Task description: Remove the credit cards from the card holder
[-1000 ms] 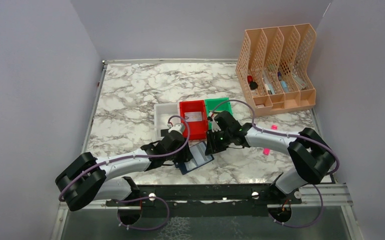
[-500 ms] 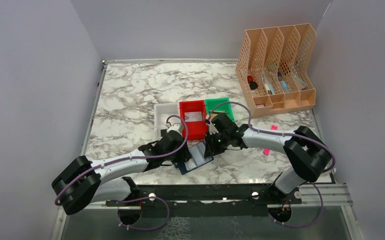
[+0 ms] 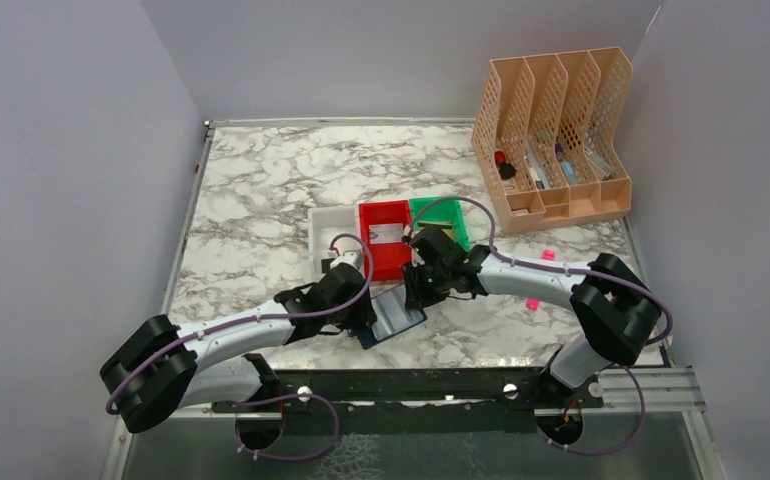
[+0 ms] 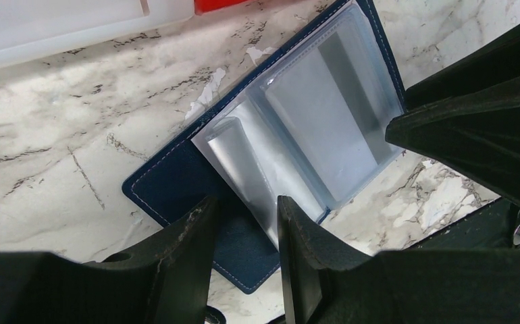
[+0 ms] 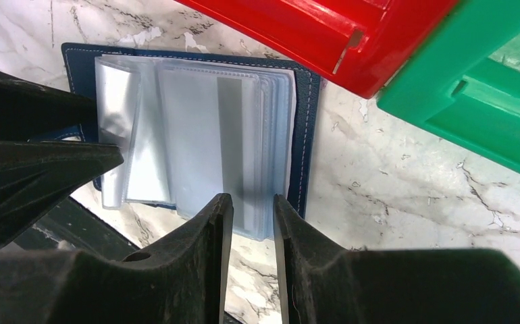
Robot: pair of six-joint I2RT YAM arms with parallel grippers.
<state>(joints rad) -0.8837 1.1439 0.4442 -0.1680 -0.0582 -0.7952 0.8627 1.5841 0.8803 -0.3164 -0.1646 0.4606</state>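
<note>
Card holder (image 3: 391, 318) open, sleeves apparently near empty. Left end effector (image 4: 246, 206) and right end effector (image 5: 250, 201) narrowly parted, holding nothing.

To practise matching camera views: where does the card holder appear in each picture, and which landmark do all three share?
Top external: card holder low centre, between the arms.
Left wrist: card holder centre, lying open.
Right wrist: card holder centre-left, lying open.
Shared landmark: red bin beside it, in all three.
</note>
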